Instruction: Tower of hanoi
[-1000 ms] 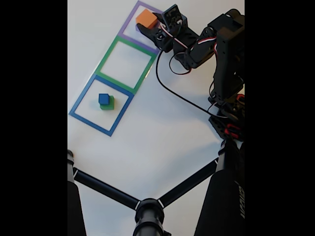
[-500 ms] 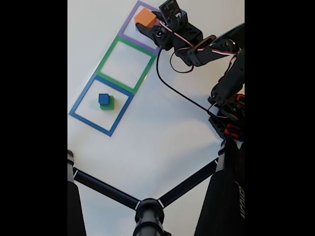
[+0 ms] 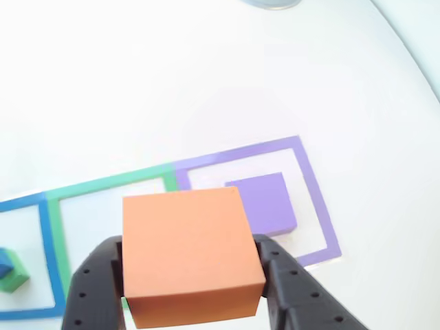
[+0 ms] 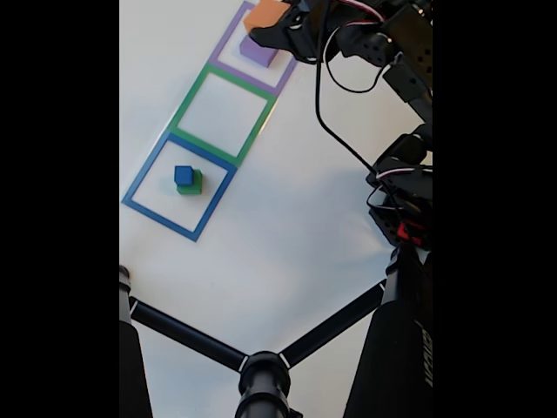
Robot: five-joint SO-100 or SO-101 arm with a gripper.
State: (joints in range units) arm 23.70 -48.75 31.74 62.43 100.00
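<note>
Orange block (image 3: pixel 189 254) clamped in claw (image 3: pixel 192 289), purple block (image 3: pixel 265 203) inside purple square (image 3: pixel 313 185)

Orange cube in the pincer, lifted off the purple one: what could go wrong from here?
1. The big orange foam cube overhangs the pincer; it may twist or slip in transit.
2. It blocks the other view, so placement is hard to judge.
3. Under Hanoi rules, it shouldn't go on the small blue cube atop the green cube.

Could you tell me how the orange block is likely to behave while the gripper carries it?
The orange block looks like matte foam, so probably light and not slippery. Its flat sides sit squarely between the gripper fingers, so it seems unlikely to twist. Being cube-shaped, it shouldn't roll once set down.
</note>
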